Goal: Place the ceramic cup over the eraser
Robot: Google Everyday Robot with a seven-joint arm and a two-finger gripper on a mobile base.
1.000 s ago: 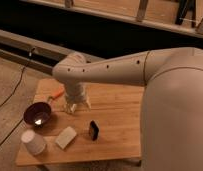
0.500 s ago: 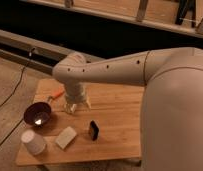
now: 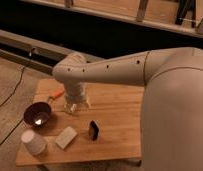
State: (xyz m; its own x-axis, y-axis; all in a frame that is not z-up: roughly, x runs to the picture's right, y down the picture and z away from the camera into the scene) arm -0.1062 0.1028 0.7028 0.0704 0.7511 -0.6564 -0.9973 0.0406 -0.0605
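Wooden worktop (image 3: 120, 115) fills the lower middle of the one camera view, and nothing on it has shifted over the last second. My claw (image 3: 77, 107) hangs over the back of it, fingers apart and empty, just right of the bowl (image 3: 37, 114). The cup (image 3: 33, 141) stands at the front left corner, well apart from the claw. The eraser (image 3: 94, 130) sits near the middle, beside the beige block (image 3: 66, 137). The task looks unstarted to me, and I must first reach the cup.
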